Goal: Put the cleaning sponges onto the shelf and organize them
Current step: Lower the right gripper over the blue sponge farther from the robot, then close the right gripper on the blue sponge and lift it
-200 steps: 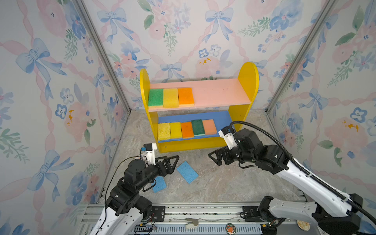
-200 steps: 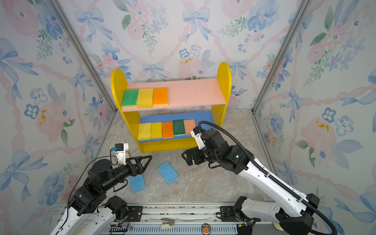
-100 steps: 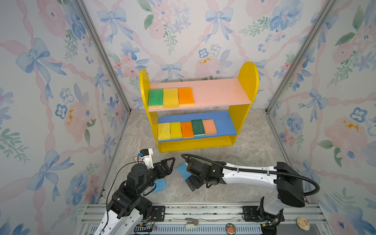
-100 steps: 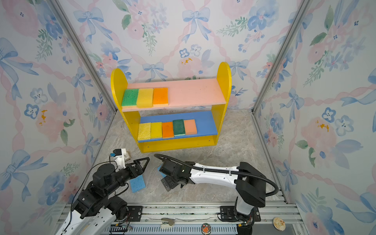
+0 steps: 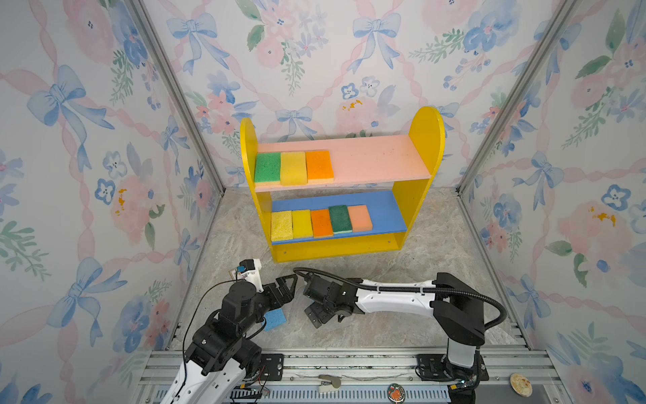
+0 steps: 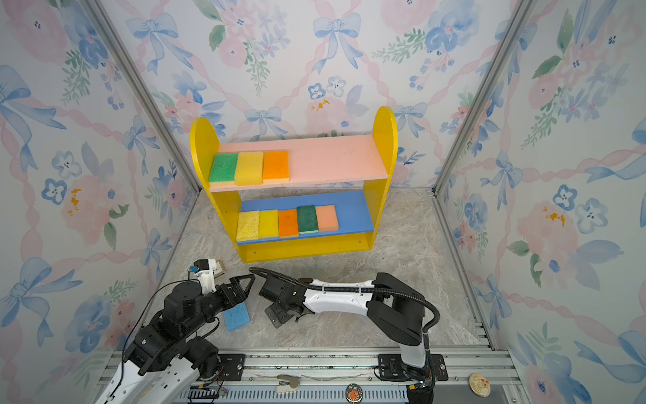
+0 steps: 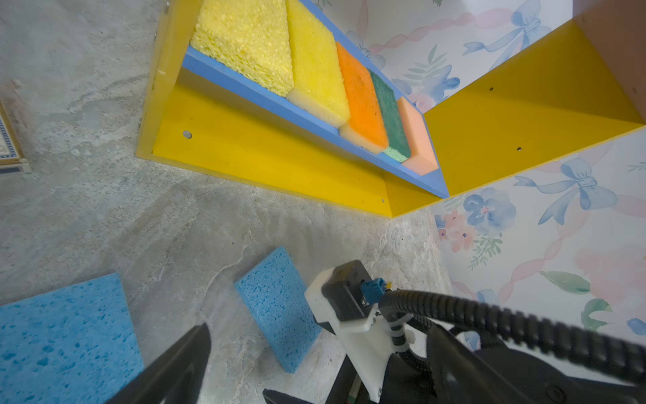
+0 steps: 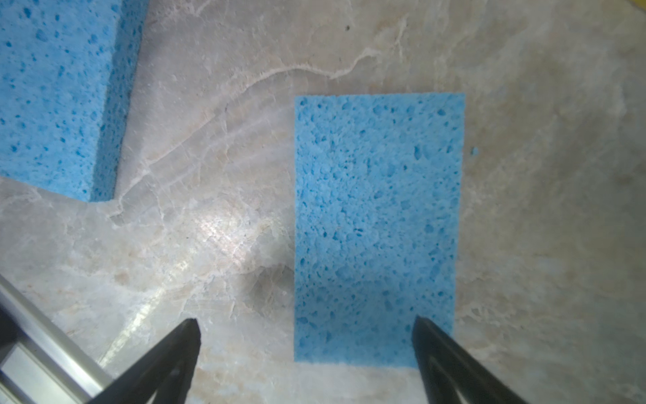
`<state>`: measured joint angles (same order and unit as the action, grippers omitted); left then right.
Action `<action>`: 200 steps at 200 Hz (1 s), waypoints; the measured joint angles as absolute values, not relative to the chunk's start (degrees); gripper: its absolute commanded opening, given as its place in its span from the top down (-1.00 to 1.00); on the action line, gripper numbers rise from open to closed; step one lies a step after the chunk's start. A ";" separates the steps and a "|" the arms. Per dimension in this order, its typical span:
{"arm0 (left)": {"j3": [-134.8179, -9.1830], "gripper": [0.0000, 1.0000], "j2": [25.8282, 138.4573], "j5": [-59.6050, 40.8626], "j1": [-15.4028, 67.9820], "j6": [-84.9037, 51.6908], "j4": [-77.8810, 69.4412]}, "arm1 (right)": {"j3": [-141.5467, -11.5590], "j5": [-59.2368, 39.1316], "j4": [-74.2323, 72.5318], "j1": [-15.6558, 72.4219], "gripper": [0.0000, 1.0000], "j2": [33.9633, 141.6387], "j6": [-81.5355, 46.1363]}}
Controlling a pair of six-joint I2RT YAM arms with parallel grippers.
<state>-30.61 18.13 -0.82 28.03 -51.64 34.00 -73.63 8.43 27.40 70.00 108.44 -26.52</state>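
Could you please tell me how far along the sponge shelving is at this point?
Done: three sponges lie on the pink upper board and five sponges on the blue lower board of the shelf.
In hand: nothing is gripped; the open right gripper hangs over one light blue sponge on the floor.
Left: that sponge and a second light blue sponge near the open left gripper.

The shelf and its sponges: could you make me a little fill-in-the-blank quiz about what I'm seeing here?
1. The shelf's pink upper board carries ____ sponges.
2. Its blue lower board carries a row of ____ sponges.
3. The sponge below the right gripper and its neighbour are both ____ in colour.
4. The right gripper's jaws stand ____.

Missing words: three; five; blue; open.
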 measured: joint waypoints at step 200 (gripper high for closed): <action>-30.46 -0.96 18.04 -0.84 28.03 -51.05 34.02 | -75.96 12.73 30.92 68.29 -0.94 110.80 -24.34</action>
<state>-30.46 18.04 -0.84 28.03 -51.05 34.02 -75.96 12.73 30.92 68.29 110.80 -24.34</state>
